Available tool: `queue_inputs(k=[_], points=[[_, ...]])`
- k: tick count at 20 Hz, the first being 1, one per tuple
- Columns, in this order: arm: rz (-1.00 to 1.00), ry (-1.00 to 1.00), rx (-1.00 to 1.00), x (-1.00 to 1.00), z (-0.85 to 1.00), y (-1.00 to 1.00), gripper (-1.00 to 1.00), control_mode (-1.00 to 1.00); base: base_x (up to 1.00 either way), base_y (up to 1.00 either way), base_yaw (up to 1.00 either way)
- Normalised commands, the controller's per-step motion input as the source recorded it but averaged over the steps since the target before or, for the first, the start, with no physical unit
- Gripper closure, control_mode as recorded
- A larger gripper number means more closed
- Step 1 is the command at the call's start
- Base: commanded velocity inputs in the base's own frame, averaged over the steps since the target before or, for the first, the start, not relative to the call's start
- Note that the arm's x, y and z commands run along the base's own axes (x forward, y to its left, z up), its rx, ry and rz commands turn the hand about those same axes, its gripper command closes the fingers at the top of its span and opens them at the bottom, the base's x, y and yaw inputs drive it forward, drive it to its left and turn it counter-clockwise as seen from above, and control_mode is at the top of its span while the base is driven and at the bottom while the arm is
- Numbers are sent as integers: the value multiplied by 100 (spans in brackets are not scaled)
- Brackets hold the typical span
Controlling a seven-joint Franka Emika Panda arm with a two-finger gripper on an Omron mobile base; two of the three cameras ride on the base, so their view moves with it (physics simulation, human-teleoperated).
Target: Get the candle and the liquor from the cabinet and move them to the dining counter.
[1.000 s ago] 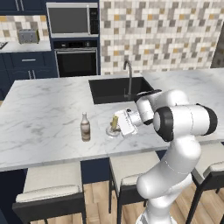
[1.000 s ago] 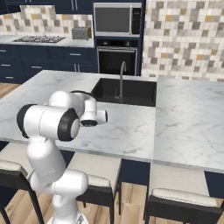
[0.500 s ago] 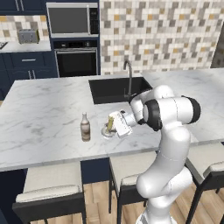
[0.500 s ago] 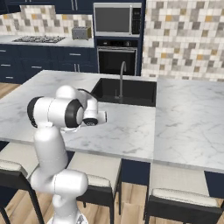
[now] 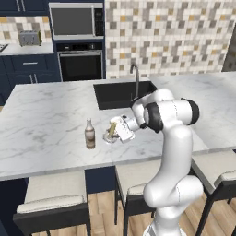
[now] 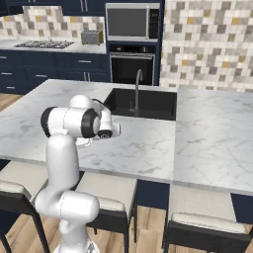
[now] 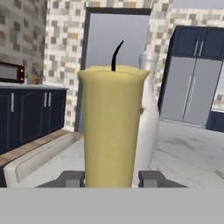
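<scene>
The pale-yellow candle [image 5: 112,130] with its round white saucer is low at the dining counter [image 5: 46,124], just in front of the black sink [image 5: 120,92]. My gripper [image 5: 116,132] is shut on the candle from the right. In the hand view the candle [image 7: 113,127] stands upright between my two dark fingertips [image 7: 70,178]. The liquor [image 5: 90,133], a small brown bottle with a pale label, stands upright on the counter a short way left of the candle. Its pale shape [image 7: 146,109] shows behind the candle in the hand view. I cannot tell whether the saucer touches the marble.
A curved faucet [image 5: 136,76] rises near the sink's middle. Cushioned stools [image 5: 57,196] line the counter's near edge. Behind are the oven [image 5: 80,64], microwave [image 5: 76,20], a toaster [image 5: 30,38] and navy wall cabinets [image 5: 18,5]. The counter [image 6: 212,138] extends bare to the right.
The arm has carried the candle a little to the left, closer to the liquor bottle, and its elbow has swung from the right to more upright. The bottle has not moved.
</scene>
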Motion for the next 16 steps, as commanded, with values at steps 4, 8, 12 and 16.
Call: queue_inputs(k=[4, 8, 12, 16], points=[[7, 0, 0, 27, -21, 19, 100, -100, 0, 0, 0], [6, 5, 0, 16, -26, 14, 100, -100, 0, 0, 0], [5, 4, 0, 13, -30, 11, 100, -100, 0, 0, 0], [3, 4, -1, 12, -31, 5, 100, -100, 0, 0, 0]])
